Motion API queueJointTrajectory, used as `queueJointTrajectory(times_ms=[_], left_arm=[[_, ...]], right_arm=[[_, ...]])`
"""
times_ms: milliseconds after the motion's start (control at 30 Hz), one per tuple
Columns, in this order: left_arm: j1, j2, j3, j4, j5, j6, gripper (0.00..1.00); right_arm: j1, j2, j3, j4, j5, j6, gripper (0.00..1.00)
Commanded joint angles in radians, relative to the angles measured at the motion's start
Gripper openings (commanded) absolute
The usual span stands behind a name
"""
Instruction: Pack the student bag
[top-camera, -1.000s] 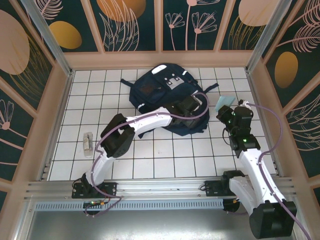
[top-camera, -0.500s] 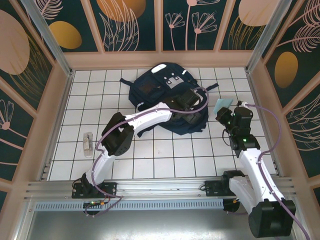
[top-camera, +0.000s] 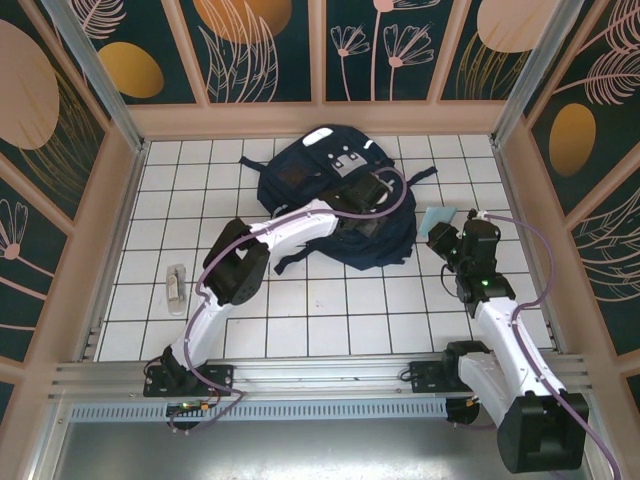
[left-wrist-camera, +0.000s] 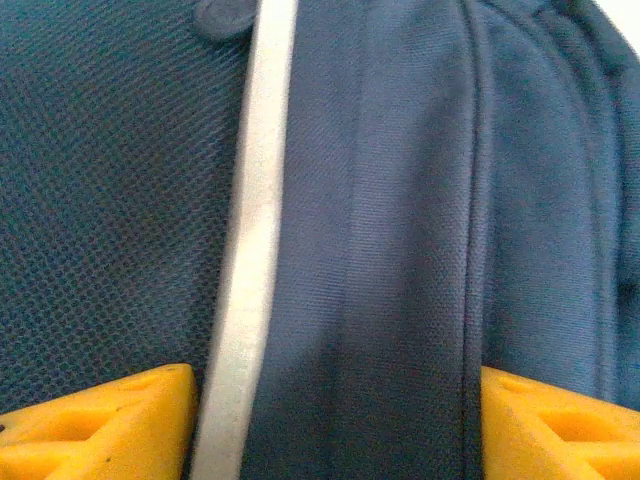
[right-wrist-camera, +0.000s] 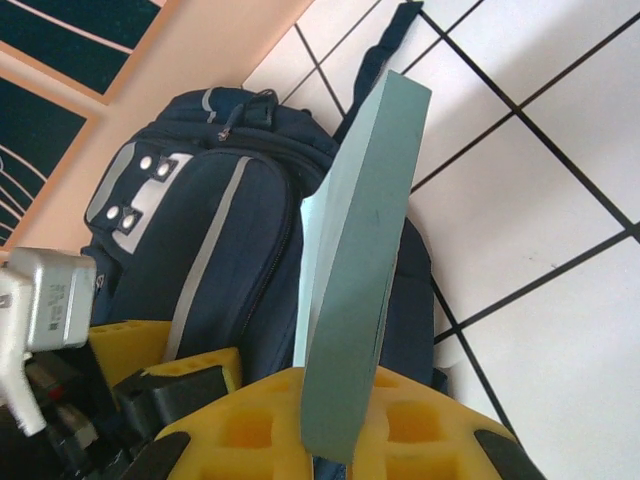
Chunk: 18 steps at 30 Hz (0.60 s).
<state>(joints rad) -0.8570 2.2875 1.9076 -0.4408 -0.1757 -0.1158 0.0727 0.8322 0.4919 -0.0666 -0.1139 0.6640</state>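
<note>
table: white tiles with a dark grid, fenced by low walls; both arm bases at 6 o'clock.
student bag: dark navy. Lies flat on the far half of the table, about 12 o'clock from table centre, front face up. White-grey patches at its 12 o'clock end, a strap trailing out at its 2 o'clock. In the right wrist view the student bag sits behind the held item, grey snap patch and pale stripe visible.
left arm: runs from its base towards 1 o'clock, wrist over the middle of the bag.
right arm: runs from its base towards 12 o'clock and ends just off the bag's 3 o'clock side.
teal book: flat pale teal slab, looks like a book or pad. Off the tiles, beside the bag at its 3 o'clock. In the right wrist view the teal book stands edge-on, rising out from between the yellow fingers.
left gripper: over the bag near its 3 o'clock part. In the wrist view the left gripper has its yellow fingers spread wide, navy fabric and a white stripe filling the gap. Can't tell if the tips touch the cloth.
right gripper: clamped on the teal book. Same in its wrist view, right gripper narrow with the slab pinched between the pads.
small grey item: lies on the tiles at the bag's 8 o'clock, well apart from it, near the left wall. Too small to identify.
</note>
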Motion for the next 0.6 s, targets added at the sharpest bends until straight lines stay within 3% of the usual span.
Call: queueJointTrajectory(times_ms=[0,167,233,267,400,567], left_arm=[[0.029,0.023,-0.024,0.016,-0.043,0.005,0.71],[0.03,0.038,-0.032,-0.009,-0.002,0.011,0.79],[0.03,0.035,-0.045,-0.011,0.003,0.007,0.78],[0.029,0.031,-0.053,-0.009,-0.005,0.005,0.72],[0.043,0.008,-0.055,-0.008,0.009,-0.022,0.33],[0.078,-0.075,-0.027,-0.016,0.114,-0.085,0.17]], right_arm=[[-0.006,-0.012,-0.004,0.045,-0.006,0.009,0.0],[-0.006,-0.006,-0.01,0.062,-0.014,0.02,0.0],[-0.003,0.001,-0.013,0.074,-0.026,0.026,0.0],[-0.001,0.009,-0.013,0.084,-0.035,0.029,0.0],[0.017,0.048,-0.005,0.124,-0.073,0.031,0.0],[0.055,0.109,0.032,0.162,-0.108,0.023,0.0]])
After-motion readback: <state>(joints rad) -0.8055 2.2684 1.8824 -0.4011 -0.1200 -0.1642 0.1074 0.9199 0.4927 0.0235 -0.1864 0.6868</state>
